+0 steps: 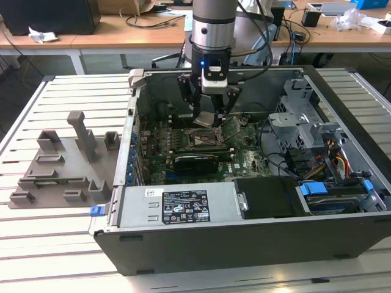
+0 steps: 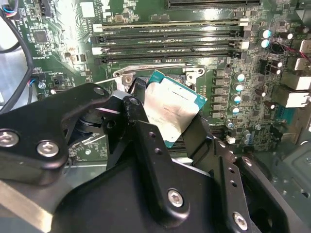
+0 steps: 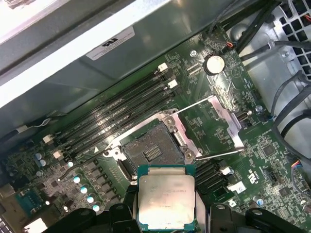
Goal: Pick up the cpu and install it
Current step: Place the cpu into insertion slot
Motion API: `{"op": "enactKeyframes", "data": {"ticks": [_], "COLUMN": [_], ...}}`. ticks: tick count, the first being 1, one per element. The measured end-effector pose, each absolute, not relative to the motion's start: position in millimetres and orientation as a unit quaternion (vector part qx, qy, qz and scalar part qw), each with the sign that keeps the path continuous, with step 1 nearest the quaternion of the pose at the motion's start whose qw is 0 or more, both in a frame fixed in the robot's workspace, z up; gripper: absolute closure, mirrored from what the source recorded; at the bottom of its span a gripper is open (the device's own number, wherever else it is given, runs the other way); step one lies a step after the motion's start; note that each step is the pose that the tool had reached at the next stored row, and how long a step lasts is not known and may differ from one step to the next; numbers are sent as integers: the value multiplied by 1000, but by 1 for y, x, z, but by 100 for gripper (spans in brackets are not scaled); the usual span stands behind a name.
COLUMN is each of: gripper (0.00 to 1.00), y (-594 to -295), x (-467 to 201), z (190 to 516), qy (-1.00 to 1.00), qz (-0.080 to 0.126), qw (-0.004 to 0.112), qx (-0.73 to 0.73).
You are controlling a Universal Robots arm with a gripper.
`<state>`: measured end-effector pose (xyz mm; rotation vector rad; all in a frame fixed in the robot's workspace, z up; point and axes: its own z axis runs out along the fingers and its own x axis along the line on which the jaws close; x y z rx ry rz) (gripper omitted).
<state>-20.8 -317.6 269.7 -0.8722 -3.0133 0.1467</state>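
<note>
The cpu [image 3: 166, 196] is a flat square chip with a silver-grey top and a green rim. My gripper [image 1: 206, 117] is shut on it and holds it a little above the motherboard inside the open computer case. In the second wrist view the cpu [image 2: 172, 108] sits between the black fingers [image 2: 146, 141]. The open socket [image 3: 151, 148], with its metal frame and bare contact field, lies just beyond the chip. In the exterior view the socket [image 1: 204, 139] is right below the held cpu [image 1: 204, 119].
The socket's bracket [image 3: 226, 116] and thin lever [image 3: 218, 155] are swung open beside it. Memory slots [image 3: 121, 107] run along one side. The case wall [image 1: 131, 140], drive cage [image 1: 299, 122] and cables [image 1: 333, 159] surround the board. A grey fixture [image 1: 67, 159] lies on the slatted table.
</note>
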Motion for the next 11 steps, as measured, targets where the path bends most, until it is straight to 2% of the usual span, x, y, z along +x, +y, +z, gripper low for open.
{"op": "enactKeyframes", "data": {"ticks": [11], "gripper": [45], "y": [-318], "x": [-21], "z": [269], "qy": [-951], "qz": [51], "qw": [1], "qx": [-305]}}
